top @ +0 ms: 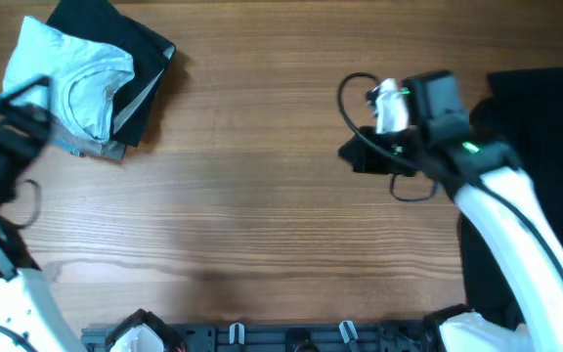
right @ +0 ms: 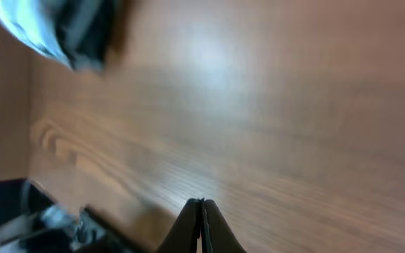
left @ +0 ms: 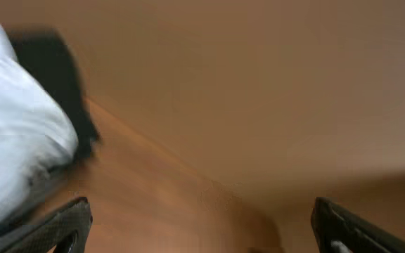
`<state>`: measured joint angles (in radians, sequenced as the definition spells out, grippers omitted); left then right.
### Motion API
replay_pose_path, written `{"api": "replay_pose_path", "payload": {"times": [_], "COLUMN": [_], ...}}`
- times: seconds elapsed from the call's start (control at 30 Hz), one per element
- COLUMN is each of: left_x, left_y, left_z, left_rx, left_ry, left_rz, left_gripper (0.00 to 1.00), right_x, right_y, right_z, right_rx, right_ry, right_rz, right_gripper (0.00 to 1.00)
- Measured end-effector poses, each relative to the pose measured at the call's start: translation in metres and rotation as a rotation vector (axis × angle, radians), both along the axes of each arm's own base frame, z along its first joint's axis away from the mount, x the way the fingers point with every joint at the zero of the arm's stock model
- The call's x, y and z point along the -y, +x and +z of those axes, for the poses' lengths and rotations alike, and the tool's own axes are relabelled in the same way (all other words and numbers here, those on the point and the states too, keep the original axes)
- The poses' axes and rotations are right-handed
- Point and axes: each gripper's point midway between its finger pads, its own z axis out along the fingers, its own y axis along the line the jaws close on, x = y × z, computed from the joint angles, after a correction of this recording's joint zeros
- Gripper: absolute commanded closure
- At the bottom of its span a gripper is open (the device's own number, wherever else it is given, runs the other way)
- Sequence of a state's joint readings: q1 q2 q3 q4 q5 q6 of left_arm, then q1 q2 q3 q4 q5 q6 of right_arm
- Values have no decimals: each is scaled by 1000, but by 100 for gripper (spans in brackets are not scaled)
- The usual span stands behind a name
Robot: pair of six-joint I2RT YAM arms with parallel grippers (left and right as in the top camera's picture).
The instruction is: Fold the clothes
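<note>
Black garment (top: 545, 147) heaped at right edge of surface (top: 262, 196), just behind right gripper (right: 202, 214), closed and empty, pointing leftward; left gripper (left: 202, 226), spread wide, far off by folded light-blue T-shirt (top: 71, 68).

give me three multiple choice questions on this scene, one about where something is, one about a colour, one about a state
1. Where in the overhead view is the folded pile of clothes?
A) top left
B) centre
C) bottom centre

2. What colour is the T-shirt on top of that pile?
A) red
B) pale blue
C) yellow

3. How are the jaws of the right gripper?
A) wide open
B) shut on a shirt
C) shut on nothing

Answers:
1 A: the pile lies at the top-left corner of the table.
2 B: the top piece is pale blue, over black and grey ones.
3 C: the right wrist view shows them pressed together above bare wood.
</note>
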<state>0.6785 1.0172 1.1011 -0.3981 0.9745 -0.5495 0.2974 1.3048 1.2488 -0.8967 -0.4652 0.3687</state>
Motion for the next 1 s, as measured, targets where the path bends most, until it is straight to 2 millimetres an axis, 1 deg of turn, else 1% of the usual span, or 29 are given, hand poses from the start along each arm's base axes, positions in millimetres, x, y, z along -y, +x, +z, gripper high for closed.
{"api": "replay_pose_path", "payload": {"times": [0.03,0.07,0.13,0.17,0.2,0.23,0.27,0.3,0.33,0.37,0.47,0.5,0.53,0.6,0.7,0.73,0.77,0.8,0.83,0.9,1.0], "left_x": [13,21,38,43,50,57,59,68,72,75,92,96,97,99,95,92,89,87,86,84,82], "left_y": [-2,-3,-2,-1,0,1,0,-2,-6,-10,-29,-38,-45,-65,-85,-91,-94,-96,-96,-96,-98], "left_z": [-3,-5,-7,-8,-10,-11,-12,-16,-20,-24,-43,-54,-60,-78,-93,-97,-98,-98,-96,-89,-76], "left_rx": [-31,-45,-81,-90,-111,-124,-133,-171,-205,-239,-338,-384,-417,-510,-614,-647,-667,-670,-665,-633,-567], "left_ry": [7,28,105,142,194,251,263,363,423,469,620,670,703,779,793,789,783,777,767,746,715], "left_rz": [-27,-40,-43,-41,-33,-29,-26,-15,-1,7,-24,-47,-56,-94,-92,-76,-61,-47,-29,-1,37], "left_gripper": [1,1,1,1,1,1,1,0,0,0,0,0,0,0,0,0,0,0,0,0,0], "right_x": [4,8,17,22,25,30,35,38,41,42,47,48,48,48,52,54,57,60,64,71,79], "right_y": [-1,-3,-15,-24,-31,-43,-54,-60,-67,-70,-76,-78,-79,-87,-102,-108,-115,-118,-123,-128,-129], "right_z": [23,43,89,108,120,135,143,147,149,150,151,151,151,150,146,145,144,144,144,146,149], "right_rx": [80,146,303,369,410,462,491,504,518,520,539,540,542,542,541,543,551,560,577,606,640], "right_ry": [0,4,20,28,37,45,49,49,46,46,26,22,23,20,3,-7,-21,-31,-48,-71,-104], "right_rz": [-8,-17,-37,-47,-52,-59,-65,-68,-70,-77,-81,-81,-77,-58,-34,-26,-22,-24,-28,-44,-69], "right_gripper": [95,94,94,94,93,90,82,75,66,59,43,43,43,43,41,38,34,27,0,0,0]}}
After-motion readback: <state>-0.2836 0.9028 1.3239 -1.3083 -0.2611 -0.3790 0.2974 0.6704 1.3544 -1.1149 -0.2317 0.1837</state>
